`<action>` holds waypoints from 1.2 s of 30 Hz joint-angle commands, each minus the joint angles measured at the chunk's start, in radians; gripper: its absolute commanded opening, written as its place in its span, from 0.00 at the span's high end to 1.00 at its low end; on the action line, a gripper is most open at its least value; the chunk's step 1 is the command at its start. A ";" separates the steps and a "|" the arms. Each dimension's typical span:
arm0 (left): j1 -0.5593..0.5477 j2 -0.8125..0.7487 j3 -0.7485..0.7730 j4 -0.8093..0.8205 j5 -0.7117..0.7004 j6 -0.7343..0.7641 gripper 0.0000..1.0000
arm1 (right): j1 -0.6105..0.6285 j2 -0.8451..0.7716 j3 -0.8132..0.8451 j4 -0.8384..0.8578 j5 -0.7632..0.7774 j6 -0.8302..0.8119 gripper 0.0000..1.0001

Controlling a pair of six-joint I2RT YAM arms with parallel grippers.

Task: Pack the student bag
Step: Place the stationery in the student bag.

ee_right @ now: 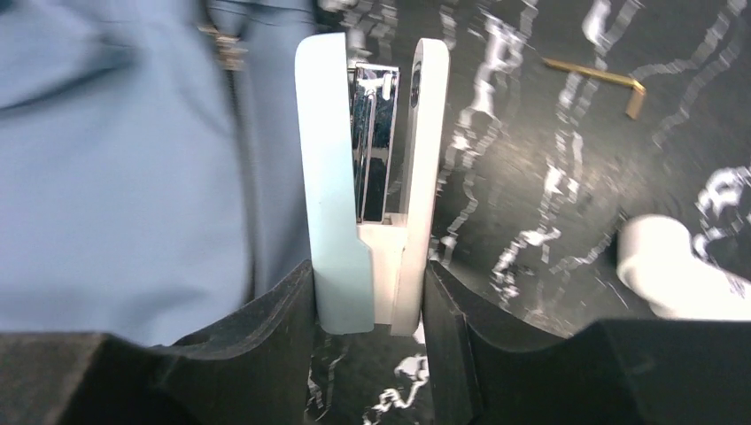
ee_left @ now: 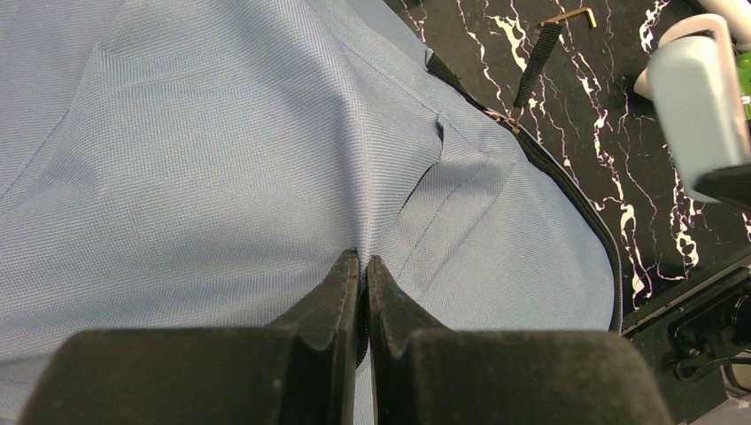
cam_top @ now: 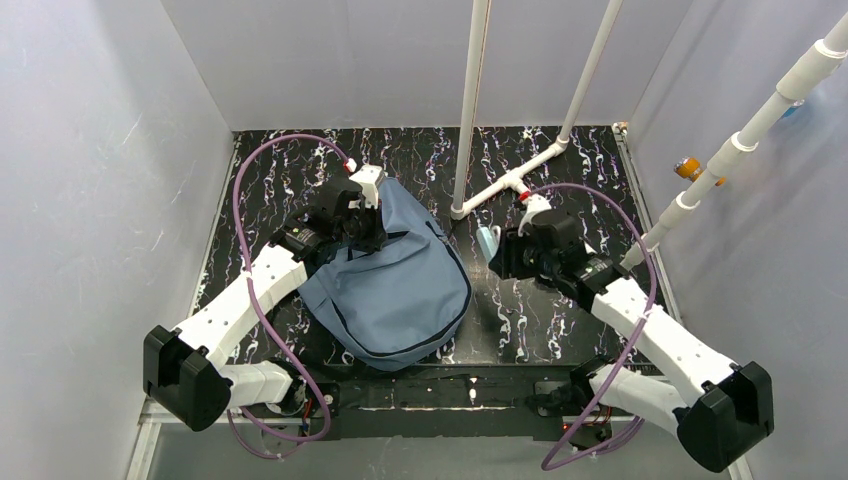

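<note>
Well, the student bag (cam_top: pixel 400 290) lies left of centre on the tabletop (cam_top: pixel 560 180), nearer the near edge: soft slate-blue weave, rounded outline, a dark zipper line round its rim, its far end gathered up where the left gripper (ee_left: pixel 363 266) is pinched tight on a fold of cloth. Overhead shows only a pale-blue scrap at the right gripper (ee_right: pixel 367 283). Its wrist view shows the fingers clamped on a stapler (ee_right: pixel 328 177), pale blue, white and chrome, with a small brass L-shaped key (ee_right: pixel 598 78) beyond.
</note>
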 commanded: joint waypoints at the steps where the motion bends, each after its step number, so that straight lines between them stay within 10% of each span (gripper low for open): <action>1: -0.014 -0.010 0.032 -0.025 0.034 -0.004 1.00 | 0.004 0.013 0.147 -0.013 -0.309 -0.097 0.91; 7: -0.014 -0.016 0.046 -0.021 0.027 -0.005 1.00 | 0.138 0.144 0.216 0.021 -0.475 -0.096 0.92; 36: -0.014 -0.027 0.053 -0.026 0.092 -0.055 1.00 | 0.366 0.597 0.528 0.254 -0.008 -0.081 0.90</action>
